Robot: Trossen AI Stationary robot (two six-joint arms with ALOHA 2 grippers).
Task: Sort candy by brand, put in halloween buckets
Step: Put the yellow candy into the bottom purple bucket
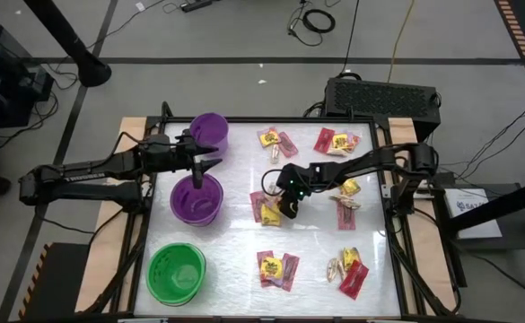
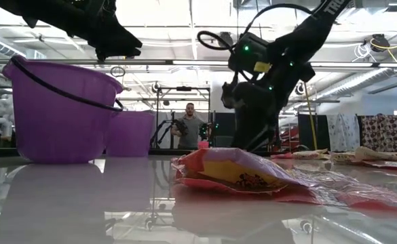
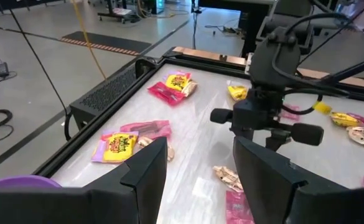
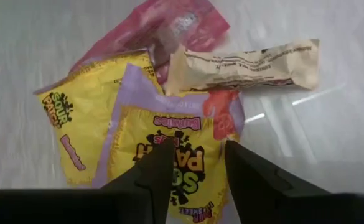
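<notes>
Candy lies in several small heaps on the white table: yellow packets, pink-red packets and pale tan pieces. One heap (image 1: 266, 211) sits near the table's middle. My right gripper (image 4: 197, 168) hangs open over it, pointing steeply down, a finger on either side of a yellow packet with a purple border (image 4: 169, 143). A second yellow packet (image 4: 76, 124), a pink-red one (image 4: 169, 28) and a tan piece (image 4: 244, 62) lie around it. My left gripper (image 1: 215, 156) is open, held high between the small purple bucket (image 1: 209, 130) and the wider purple bucket (image 1: 196, 199). The green bucket (image 1: 176, 272) stands near left. My right gripper's fingers (image 4: 154, 177) stand apart over the lower part of the purple-bordered yellow packet, coming from above and slanting down. I cannot tell whether they touch it. The packet lies flat on the table.
Other candy heaps lie at the far middle (image 1: 277, 140), far right (image 1: 336, 142), right (image 1: 347, 199), near middle (image 1: 277, 267) and near right (image 1: 347, 272). A person (image 2: 190, 125) stands in the room beyond the table. A dark box (image 1: 383, 94) sits behind the far edge.
</notes>
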